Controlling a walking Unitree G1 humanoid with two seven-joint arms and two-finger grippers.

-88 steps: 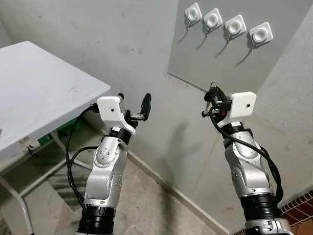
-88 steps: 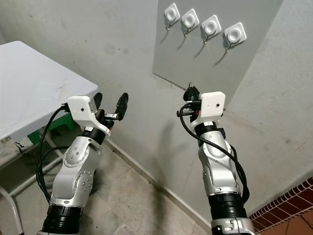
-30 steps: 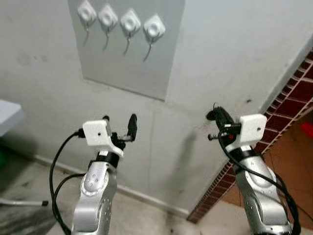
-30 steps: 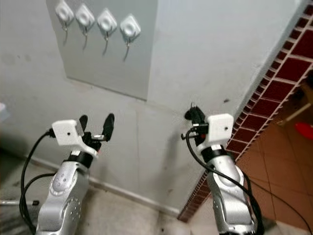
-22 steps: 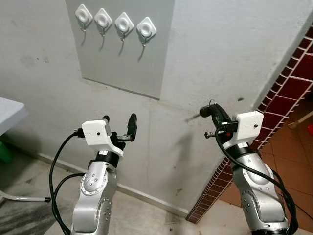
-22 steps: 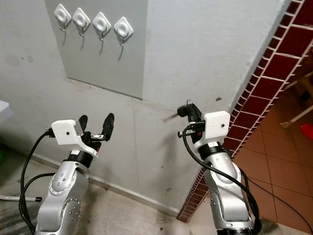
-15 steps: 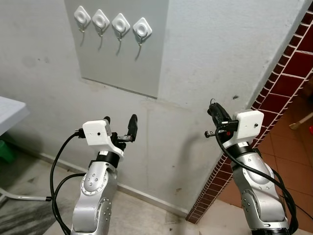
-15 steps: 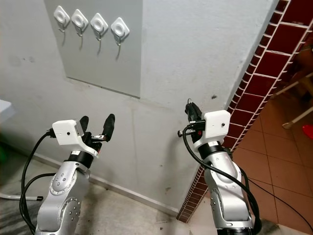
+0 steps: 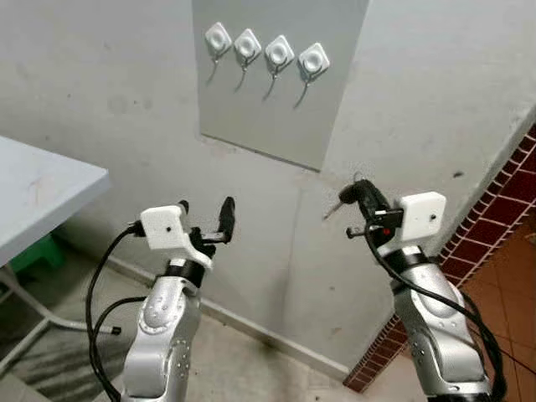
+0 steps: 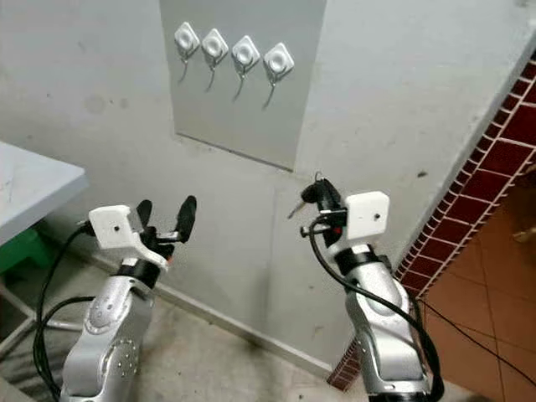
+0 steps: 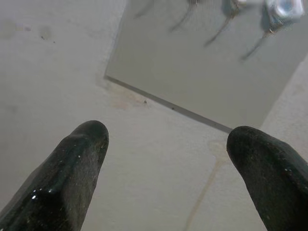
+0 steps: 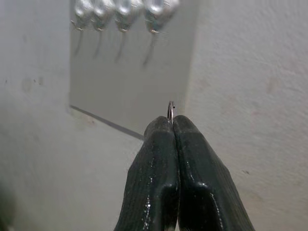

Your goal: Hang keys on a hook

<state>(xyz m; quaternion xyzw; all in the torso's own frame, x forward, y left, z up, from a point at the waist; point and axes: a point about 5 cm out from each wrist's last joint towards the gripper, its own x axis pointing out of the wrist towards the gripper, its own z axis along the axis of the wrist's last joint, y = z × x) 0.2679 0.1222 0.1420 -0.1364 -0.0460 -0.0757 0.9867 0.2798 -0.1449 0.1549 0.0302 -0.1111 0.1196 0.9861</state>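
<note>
Both silver arms raised, forearms upright, wrists bent toward far wall. Left gripper (image 9: pixel 206 219) on left, fingers (image 11: pixel 72 173) spread wide, nothing between. Right gripper (image 9: pixel 356 193) on right, slightly higher, fingers (image 12: pixel 154 173) pressed together, pinching keys (image 10: pixel 299 203), ring tip poking above fingertips.

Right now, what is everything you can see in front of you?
Hooks: four, white with metal prongs, in a row on the panel, all bare.
Panel: one, grey, flat on the wall.
Wall: one, pale grey, ahead.
Table: one, white, at the left.
Brick edging: dark red, at the right.
Key: at least one, metal, dangling from its ring.
Left pincer: black, open, holding nothing.
Right pincer: black, shut on the ring, below the hooks.
</note>
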